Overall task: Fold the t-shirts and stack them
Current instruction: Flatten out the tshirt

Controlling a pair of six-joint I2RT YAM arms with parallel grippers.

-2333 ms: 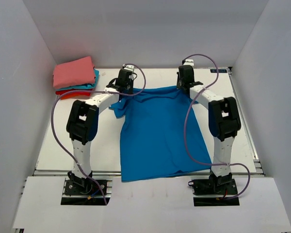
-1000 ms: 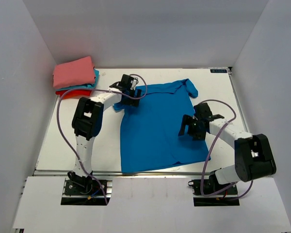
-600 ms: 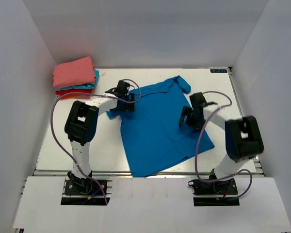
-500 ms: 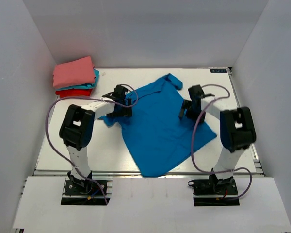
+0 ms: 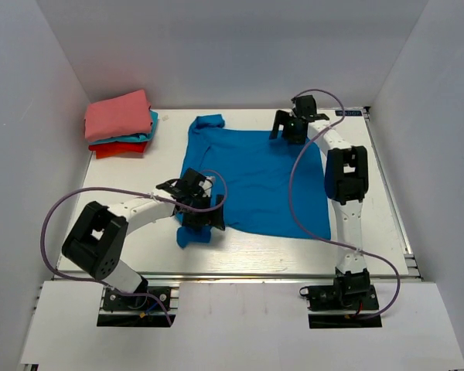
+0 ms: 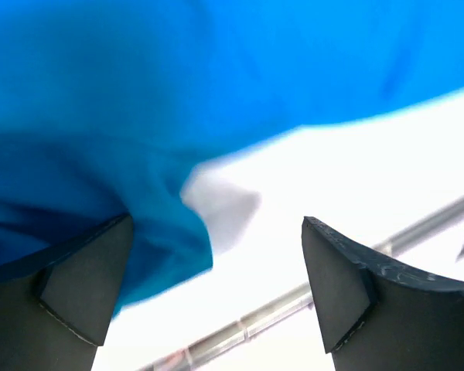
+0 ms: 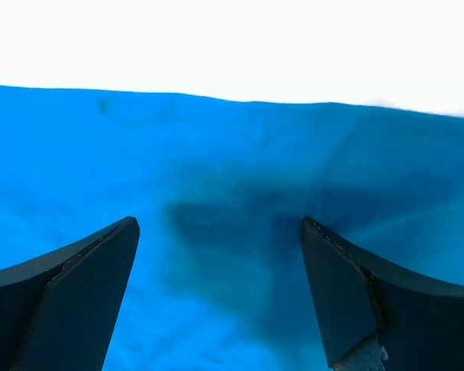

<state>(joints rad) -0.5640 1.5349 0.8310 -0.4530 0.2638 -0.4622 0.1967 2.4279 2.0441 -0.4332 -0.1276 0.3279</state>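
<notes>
L arm low, L hand (image 5: pixel 200 210) released at blue shirt (image 5: pixel 255 174) lower left; R hand (image 5: pixel 283 128) released, upper edge; pile (image 5: pixel 121 122) upper left.

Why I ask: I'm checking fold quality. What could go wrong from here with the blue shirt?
1. The blue shirt has a bunched sleeve beside the left gripper, whose jaws are open. Cloth lies against one finger, so a sideways move might drag it.
2. The far sleeve is curled over; folding now would likely trap that wrinkle.
3. The right gripper hovers open at the shirt's far edge; a shallow pinch there could slip off.
</notes>
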